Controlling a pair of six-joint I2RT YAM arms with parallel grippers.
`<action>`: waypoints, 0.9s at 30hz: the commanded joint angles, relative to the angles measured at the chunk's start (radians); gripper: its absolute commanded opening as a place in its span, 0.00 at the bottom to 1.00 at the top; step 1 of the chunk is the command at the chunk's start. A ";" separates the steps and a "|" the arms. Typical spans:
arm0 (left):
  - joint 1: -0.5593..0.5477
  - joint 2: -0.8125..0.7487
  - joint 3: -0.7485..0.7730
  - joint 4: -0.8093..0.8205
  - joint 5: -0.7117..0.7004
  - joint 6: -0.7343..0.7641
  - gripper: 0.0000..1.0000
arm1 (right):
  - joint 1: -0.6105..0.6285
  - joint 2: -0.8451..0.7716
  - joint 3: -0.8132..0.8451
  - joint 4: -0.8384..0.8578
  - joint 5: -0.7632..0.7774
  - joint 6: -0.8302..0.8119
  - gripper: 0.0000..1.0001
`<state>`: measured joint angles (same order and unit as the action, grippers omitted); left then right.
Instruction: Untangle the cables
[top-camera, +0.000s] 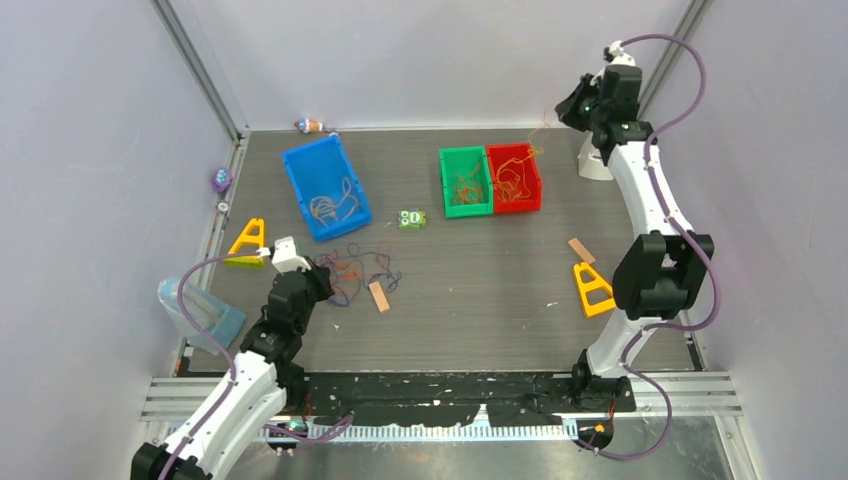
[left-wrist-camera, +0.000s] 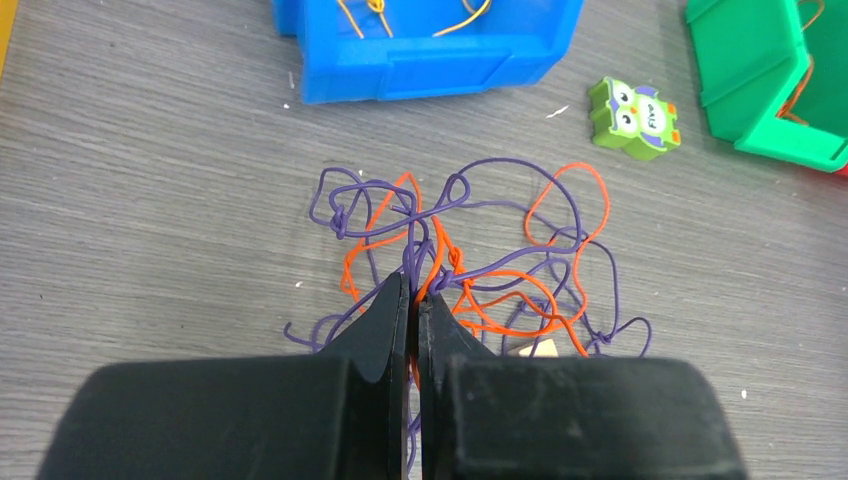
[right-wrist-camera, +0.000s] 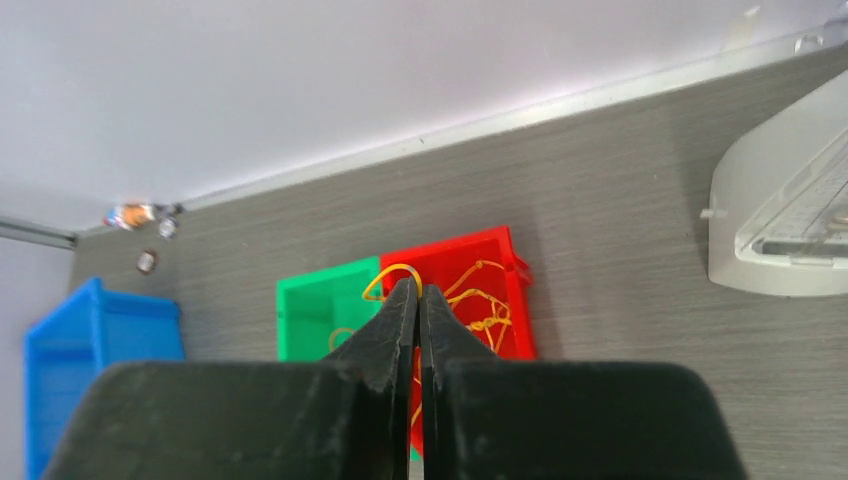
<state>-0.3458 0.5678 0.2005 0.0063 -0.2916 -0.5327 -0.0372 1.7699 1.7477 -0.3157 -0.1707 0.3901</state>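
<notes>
Mostly grey woodgrain table (top-camera: 480, 290), tangled cables (left-wrist-camera: 447, 262), pale walls (top-camera: 420, 60)

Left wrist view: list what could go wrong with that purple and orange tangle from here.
1. The left gripper is shut on the tangle at its knotted middle; pulling may tighten the knots instead of freeing a strand.
2. The wooden block sits among its strands and could get dragged along.
</notes>
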 joint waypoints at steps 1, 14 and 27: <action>0.001 0.028 0.022 0.057 0.002 0.023 0.00 | 0.067 0.017 -0.076 0.078 0.136 -0.090 0.05; 0.001 0.012 0.021 0.046 0.010 0.022 0.00 | 0.176 0.335 0.047 -0.157 0.225 -0.150 0.05; 0.001 0.076 0.036 0.110 0.211 0.076 0.00 | 0.208 0.463 0.225 -0.334 0.301 -0.185 0.18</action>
<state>-0.3458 0.6128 0.2008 0.0433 -0.1894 -0.4957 0.1509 2.3066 1.9415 -0.6273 0.1047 0.2321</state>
